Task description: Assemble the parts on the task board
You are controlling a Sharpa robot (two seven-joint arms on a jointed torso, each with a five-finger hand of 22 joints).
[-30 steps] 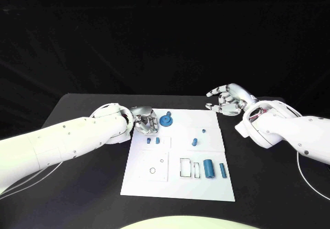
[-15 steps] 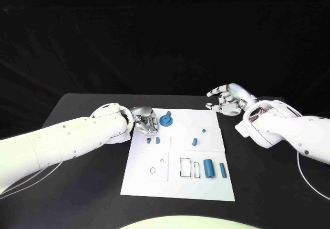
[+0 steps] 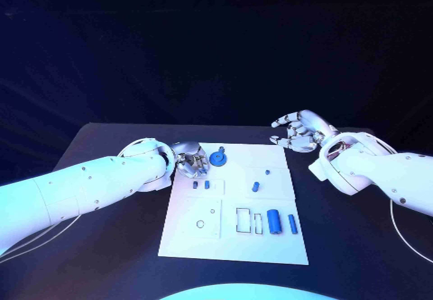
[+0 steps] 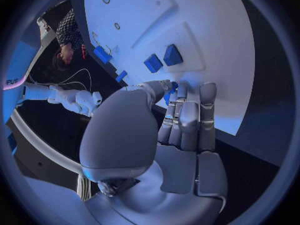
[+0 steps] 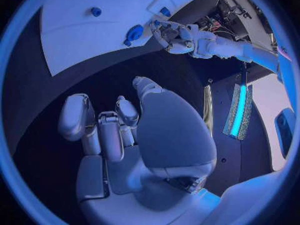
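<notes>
1. your left hand (image 3: 191, 160) sits at the board's far left corner, fingers curled in toward the palm. in the left wrist view the fingers (image 4: 187, 116) bend down over the board's edge with a bit of blue at their tips, but you cannot tell whether they hold a part or only touch one.
2. just beside that hand, toward the middle of the board's far edge, stands a round blue part (image 3: 219, 157) with a knob on top.
3. just on the near side of the hand lie two small blue blocks (image 3: 201, 185), side by side in a square outline; the left wrist view shows them (image 4: 162, 59) close ahead of the fingertips.
4. your right hand (image 3: 298, 131) hovers off the board's far right corner, over the black table (image 3: 108, 250). its fingers are apart and loosely bent, and it holds nothing; the right wrist view (image 5: 119, 130) shows the palm bare, above the dark table.
5. the board (image 3: 234, 244) lies between your two arms, in the middle of the table.
6. near its right side are a tiny blue peg (image 3: 268, 170) and, nearer you, a small blue pin (image 3: 255, 185).
7. closer to you still, two blue cylinders lie side by side: a thick one (image 3: 273, 221) and a thin one (image 3: 292, 223), next to two rectangular outlines (image 3: 244, 219).
8. the near left square carries a small ring mark (image 3: 199, 223).
</notes>
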